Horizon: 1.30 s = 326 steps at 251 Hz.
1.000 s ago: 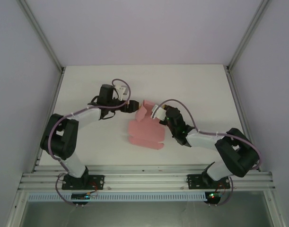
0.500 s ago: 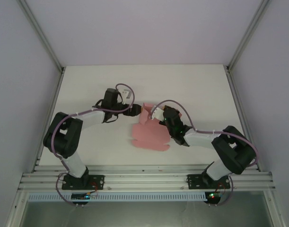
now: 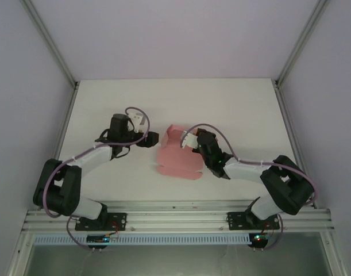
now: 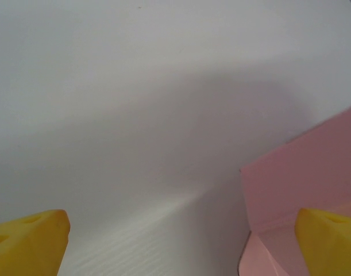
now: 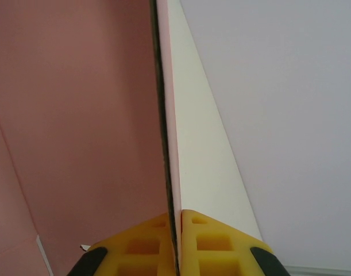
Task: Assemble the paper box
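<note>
Top external: paper box [image 3: 176, 160] runs near-far; right fingers [image 5: 208, 241] pinch it, left fingers [image 4: 27, 241] spread.

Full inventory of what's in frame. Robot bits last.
paper box: one, pink, middle of the table, partly folded.
table: one, white, under everything.
rail: one, silver, along the table's near edge, carrying both arm bases.
enclosure walls: pale grey, behind and at both sides of the table.
arms: two, black and white with purple cables; left arm, right arm.
left end effector: one, yellow pads, open, at the box's left side.
right end effector: one, yellow pads, shut on a panel of the paper box.
</note>
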Each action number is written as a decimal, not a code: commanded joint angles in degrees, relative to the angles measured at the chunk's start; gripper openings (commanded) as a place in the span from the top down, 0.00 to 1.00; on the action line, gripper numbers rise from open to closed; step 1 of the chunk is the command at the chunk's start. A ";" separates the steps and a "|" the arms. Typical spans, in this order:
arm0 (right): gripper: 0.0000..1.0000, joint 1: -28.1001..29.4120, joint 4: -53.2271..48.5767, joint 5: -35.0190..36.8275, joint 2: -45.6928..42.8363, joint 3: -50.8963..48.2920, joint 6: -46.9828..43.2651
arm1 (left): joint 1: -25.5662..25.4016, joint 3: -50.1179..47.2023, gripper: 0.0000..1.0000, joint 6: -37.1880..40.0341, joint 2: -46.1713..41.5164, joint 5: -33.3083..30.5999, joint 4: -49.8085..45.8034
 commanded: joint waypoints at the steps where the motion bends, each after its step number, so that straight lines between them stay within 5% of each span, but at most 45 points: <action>1: 1.00 0.37 -2.85 -0.63 -1.33 2.48 -0.53 | -0.05 -0.21 0.00 6.26 -0.49 7.57 0.04; 46: 1.00 0.46 -4.26 -0.21 -1.32 3.03 -0.58 | -0.17 1.21 0.10 8.53 2.52 19.22 2.37; 84: 1.00 1.02 -5.89 -0.38 -1.32 3.99 0.09 | -1.25 3.69 0.20 9.00 5.70 20.83 3.87; 219: 1.00 4.00 -7.95 2.46 4.19 6.25 1.26 | -7.57 3.68 0.38 9.16 9.74 1.85 11.71; 326: 1.00 6.64 7.85 12.58 13.88 4.10 -10.37 | -7.71 -3.55 0.40 7.40 10.30 1.66 17.54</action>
